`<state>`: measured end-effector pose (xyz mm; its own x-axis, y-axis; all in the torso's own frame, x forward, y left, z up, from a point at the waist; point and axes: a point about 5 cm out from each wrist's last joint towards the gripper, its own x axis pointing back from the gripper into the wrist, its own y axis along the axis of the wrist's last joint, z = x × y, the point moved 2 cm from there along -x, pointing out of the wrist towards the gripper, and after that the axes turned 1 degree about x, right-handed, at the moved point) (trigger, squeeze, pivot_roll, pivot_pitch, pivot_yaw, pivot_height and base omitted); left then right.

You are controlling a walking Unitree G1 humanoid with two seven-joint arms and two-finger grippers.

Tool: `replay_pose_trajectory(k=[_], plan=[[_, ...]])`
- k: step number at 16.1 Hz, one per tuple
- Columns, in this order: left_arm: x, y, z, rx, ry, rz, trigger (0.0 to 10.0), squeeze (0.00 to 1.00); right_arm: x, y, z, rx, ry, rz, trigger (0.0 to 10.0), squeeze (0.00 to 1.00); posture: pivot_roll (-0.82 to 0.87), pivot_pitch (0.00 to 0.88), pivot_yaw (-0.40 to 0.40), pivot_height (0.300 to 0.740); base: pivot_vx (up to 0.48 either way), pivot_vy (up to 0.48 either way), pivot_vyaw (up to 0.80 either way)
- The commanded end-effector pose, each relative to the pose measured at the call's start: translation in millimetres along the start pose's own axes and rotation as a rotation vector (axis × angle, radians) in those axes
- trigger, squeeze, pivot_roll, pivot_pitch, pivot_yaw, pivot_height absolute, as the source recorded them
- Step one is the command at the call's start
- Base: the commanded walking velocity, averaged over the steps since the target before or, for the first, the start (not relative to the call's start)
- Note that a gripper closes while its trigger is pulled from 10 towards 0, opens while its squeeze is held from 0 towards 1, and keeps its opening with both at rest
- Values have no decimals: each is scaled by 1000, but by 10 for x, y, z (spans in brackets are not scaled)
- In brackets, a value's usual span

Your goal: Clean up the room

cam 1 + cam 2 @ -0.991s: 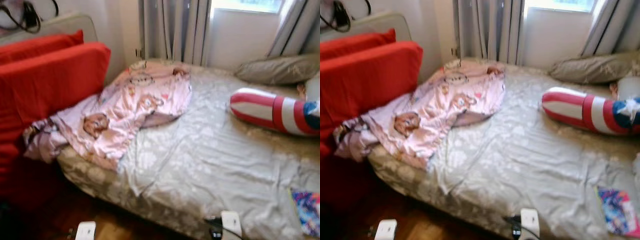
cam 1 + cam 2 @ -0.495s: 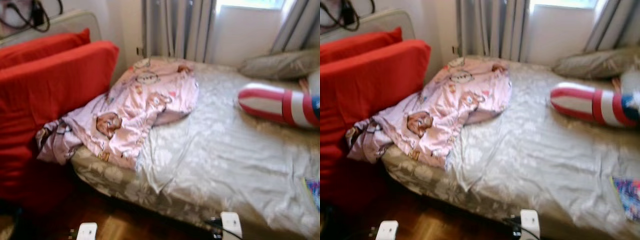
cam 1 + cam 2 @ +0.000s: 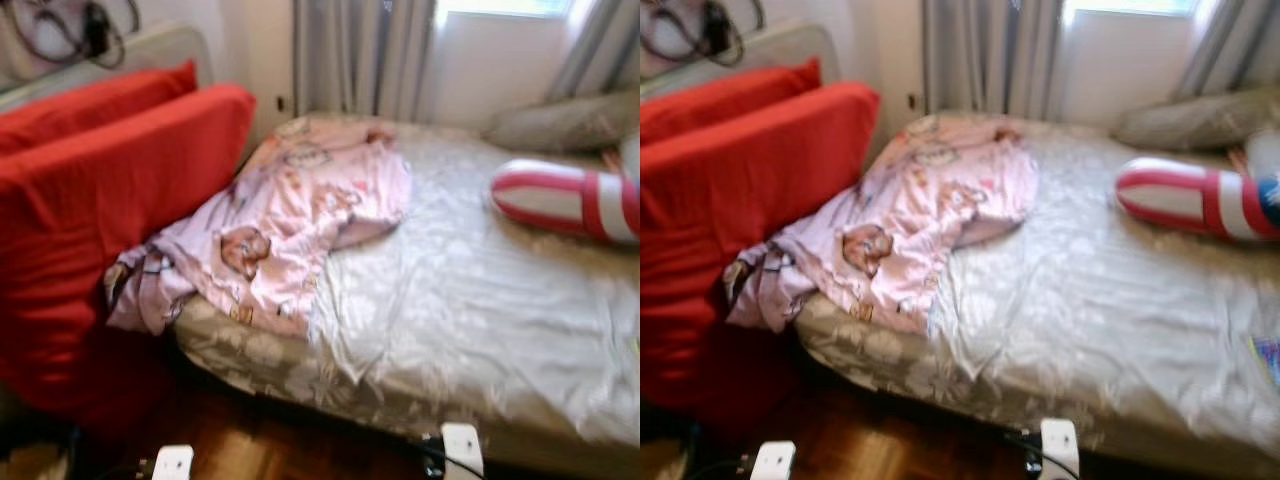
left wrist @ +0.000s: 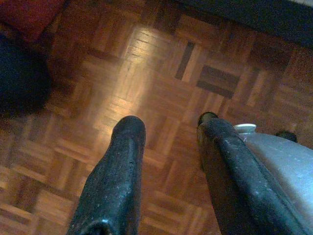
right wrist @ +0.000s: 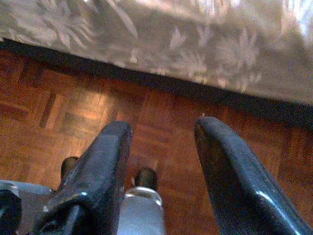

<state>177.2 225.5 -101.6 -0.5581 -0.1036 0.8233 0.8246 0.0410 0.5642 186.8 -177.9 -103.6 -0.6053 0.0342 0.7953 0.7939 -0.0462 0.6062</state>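
Parquet wood floor [image 4: 161, 88] lies beneath both hanging arms, and a bed with a wrinkled grey floral sheet [image 3: 480, 300] stands ahead of them under a window hung with grey curtains [image 3: 360, 55]. Left gripper [image 4: 166, 129] points down at the floor with its two black fingers apart and nothing between them; a dark rounded shape [image 4: 19, 78] sits on the floor off to one side of it, too dim to identify. Right gripper [image 5: 164, 132] also hangs with its fingers spread and empty, just short of the bed's patterned side drape [image 5: 195, 54], which ends above the floor, over the bed's dark base. Well ahead of both grippers, a crumpled pink blanket printed with cartoon bears [image 3: 290, 220] spills over the bed's near-left corner toward a red upholstered seat with red cushions [image 3: 110, 200]. Further off to the right gripper's side lie a red-and-white striped cylindrical pillow [image 3: 565, 200] and a grey pillow [image 3: 560, 125] by the wall.
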Motion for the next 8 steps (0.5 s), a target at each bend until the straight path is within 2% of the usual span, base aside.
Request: replay_pose_trajectory(k=[1,7,8], plan=[[3,-9,23,-4,7,6,10000,0,7,-32,-13,-10,-7,8,10000,0,64,0,5,740,0,371,0],[11,-30,49,2,10,4,10000,0,7,-28,-8,-4,-4,7,10000,0,67,0,2,740,0,364,0],[11,-28,46,1,9,4,10000,0,6,-27,-6,-1,-3,7,10000,0,69,0,2,740,0,0,0]])
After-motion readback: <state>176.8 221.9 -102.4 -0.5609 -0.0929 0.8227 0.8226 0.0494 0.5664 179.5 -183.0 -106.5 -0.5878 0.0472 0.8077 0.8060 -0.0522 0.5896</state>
